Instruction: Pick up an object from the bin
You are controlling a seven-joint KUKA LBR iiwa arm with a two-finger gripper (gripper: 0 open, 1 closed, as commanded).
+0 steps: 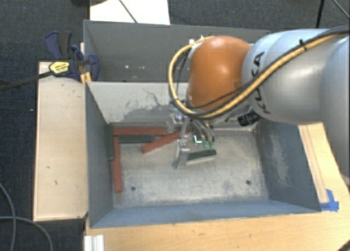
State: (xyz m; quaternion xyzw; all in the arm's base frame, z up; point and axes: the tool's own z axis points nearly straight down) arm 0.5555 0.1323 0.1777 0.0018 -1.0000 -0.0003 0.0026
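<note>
Gripper (186,151) is down right by a dark green block (202,155) (can't tell if it's open or closed), with a reddish stick (158,144) just beyond it, on the side away from the arm.

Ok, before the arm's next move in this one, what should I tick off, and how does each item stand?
1. The gripper is down inside the bin, over the middle of its floor: ok.
2. Something lies within reach: ok. A dark flat piece lies right beside the gripper.
3. Dark flat piece actually gripped: cannot tell, the wrist hides the contact.
4. Slanted red-brown stick out of the way: not ok, its end lies close to the gripper's left.
5. Back-wall stick and left-wall stick apart from the gripper: ok.
6. Gripper away from the bin walls: ok.
</note>
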